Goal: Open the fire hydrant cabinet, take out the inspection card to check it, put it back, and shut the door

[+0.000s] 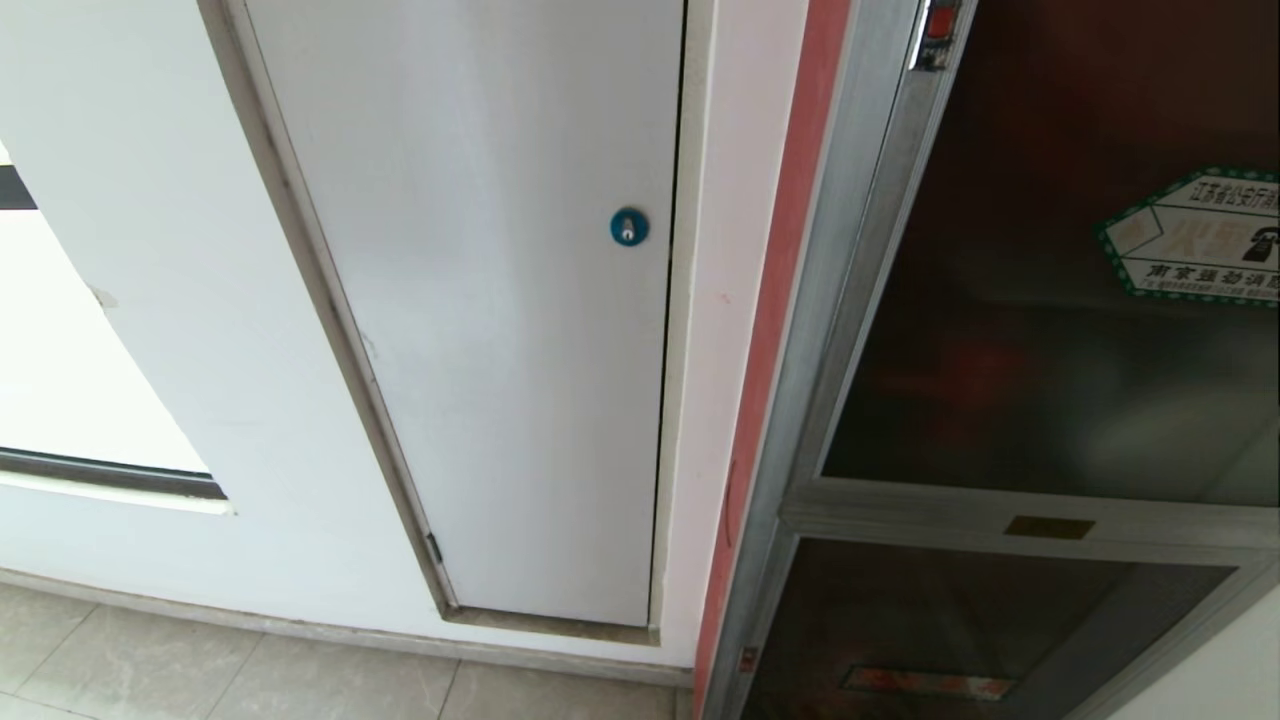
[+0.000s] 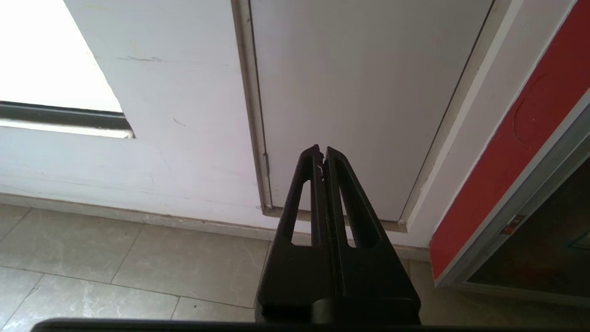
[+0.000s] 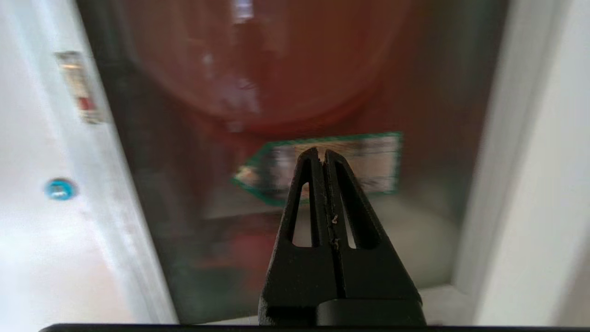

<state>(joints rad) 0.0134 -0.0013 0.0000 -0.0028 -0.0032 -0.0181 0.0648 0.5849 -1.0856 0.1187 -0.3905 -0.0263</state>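
We aim right gripper (image 3: 322, 153), clenched empty, at closed door (image 3: 295, 92) near hexagonal sticker (image 3: 368, 161); left gripper (image 2: 321, 150) clenched, pointing at white panel door (image 2: 359, 92).

The left gripper (image 2: 322, 154), fingers pressed together, rises from the bottom centre of the frame before a plain white panel door (image 2: 364, 92). Grey floor tiles (image 2: 138, 263) fill the lower left; the fire hydrant cabinet (image 2: 516, 152), its edge red, stands at right.
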